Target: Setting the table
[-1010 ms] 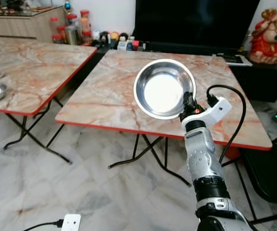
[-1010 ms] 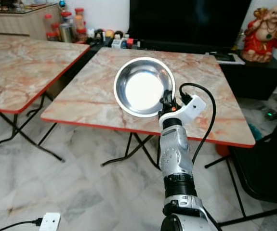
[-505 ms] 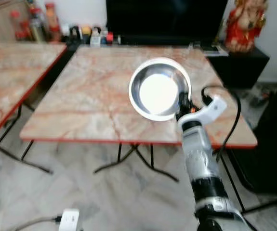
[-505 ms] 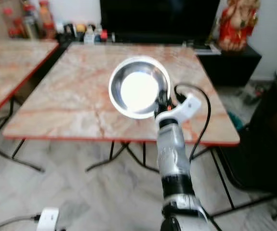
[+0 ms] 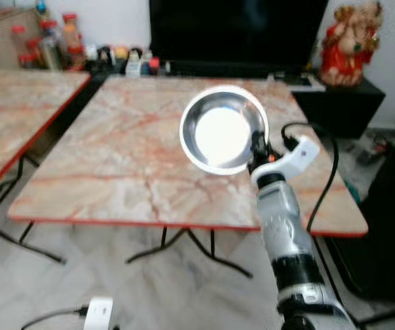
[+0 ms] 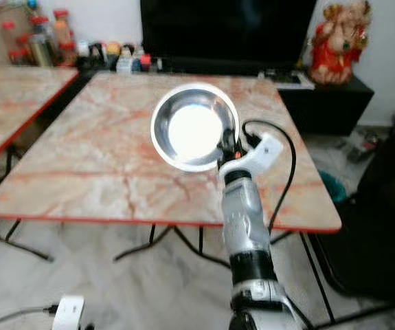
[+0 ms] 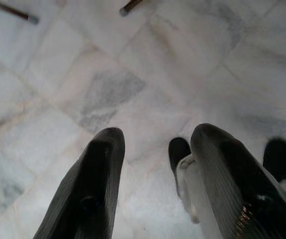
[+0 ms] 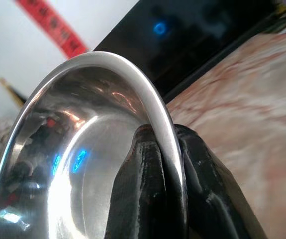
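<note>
Pinching the rim of one steel bowl [image 5: 223, 130], the right gripper [image 5: 257, 148] has its fingers [image 8: 147, 184] closed either side of the metal, bowl aloft above the marble worktop [image 5: 115, 158]. Against a second ago the worktop looms nearer and squarer, so I judge placement close. Two worktops; the left gripper [image 7: 152, 164] hangs parted, empty.

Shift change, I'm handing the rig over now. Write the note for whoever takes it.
Right tool: shut on the rim of the steel bowl, one finger inside, one outside, bowl held up over the marble table.
Left tool: open, hanging idle above the floor.
Done: bowl picked up and brought to the table.
Left: lower the bowl onto the table, release, then fetch the remaining tableware.
</note>
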Available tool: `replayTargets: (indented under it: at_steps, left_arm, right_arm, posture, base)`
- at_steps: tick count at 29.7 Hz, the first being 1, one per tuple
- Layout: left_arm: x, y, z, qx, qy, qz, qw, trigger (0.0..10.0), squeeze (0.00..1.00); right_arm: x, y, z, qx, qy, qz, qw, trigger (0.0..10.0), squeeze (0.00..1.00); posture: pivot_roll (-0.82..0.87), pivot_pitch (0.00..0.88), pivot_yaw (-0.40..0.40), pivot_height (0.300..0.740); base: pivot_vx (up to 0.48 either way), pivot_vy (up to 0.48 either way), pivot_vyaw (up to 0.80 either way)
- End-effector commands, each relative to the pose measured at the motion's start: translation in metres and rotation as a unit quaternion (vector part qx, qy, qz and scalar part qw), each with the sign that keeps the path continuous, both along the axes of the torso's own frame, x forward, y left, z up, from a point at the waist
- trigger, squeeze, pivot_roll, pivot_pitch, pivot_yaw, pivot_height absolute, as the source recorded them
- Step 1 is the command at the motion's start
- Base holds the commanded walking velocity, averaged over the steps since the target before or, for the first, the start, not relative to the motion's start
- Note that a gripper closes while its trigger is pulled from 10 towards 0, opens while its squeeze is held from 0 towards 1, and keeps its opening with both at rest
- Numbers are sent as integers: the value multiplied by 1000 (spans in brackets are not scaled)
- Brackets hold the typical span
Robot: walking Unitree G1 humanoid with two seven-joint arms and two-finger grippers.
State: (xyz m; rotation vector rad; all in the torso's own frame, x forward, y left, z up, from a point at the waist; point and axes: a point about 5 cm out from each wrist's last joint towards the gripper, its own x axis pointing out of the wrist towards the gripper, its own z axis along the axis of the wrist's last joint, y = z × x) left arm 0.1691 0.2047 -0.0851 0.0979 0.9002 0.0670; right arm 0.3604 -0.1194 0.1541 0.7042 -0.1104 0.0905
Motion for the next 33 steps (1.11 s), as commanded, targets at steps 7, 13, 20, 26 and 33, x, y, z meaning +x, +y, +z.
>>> replayTargets:
  at_steps: [7,13,20,26,33]
  left_arm:
    - [2,-5,0,-7,3,-1,1000,10000,0]
    - [3,-5,0,-7,2,-3,1000,10000,0]
    - [2,-5,0,-7,4,-3,1000,10000,0]
    - [2,-5,0,-6,3,-1,1000,10000,0]
    - [0,-5,-1,-10,5,0,1000,10000,0]
  right_arm:
    - [2,1,6,10,-8,-1,1000,10000,0]
    - [0,8,6,-6,-13,24,1000,10000,0]
    - [-1,9,4,1,-8,27,1000,10000,0]
    - [-4,14,-3,-6,6,42,999,10000,0]
    - [-7,12,-16,-24,47,32,998,10000,0]
  posture:
    - [-46,0,-35,740]
    - [-48,0,-34,740]
    - [-45,0,-37,740]
    - [-45,0,-38,740]
    - [-50,0,-35,740]
  base:
    - [314,0,0]
    - [316,0,317]
    - [318,0,229]
    - [302,0,0]
    - [0,0,0]
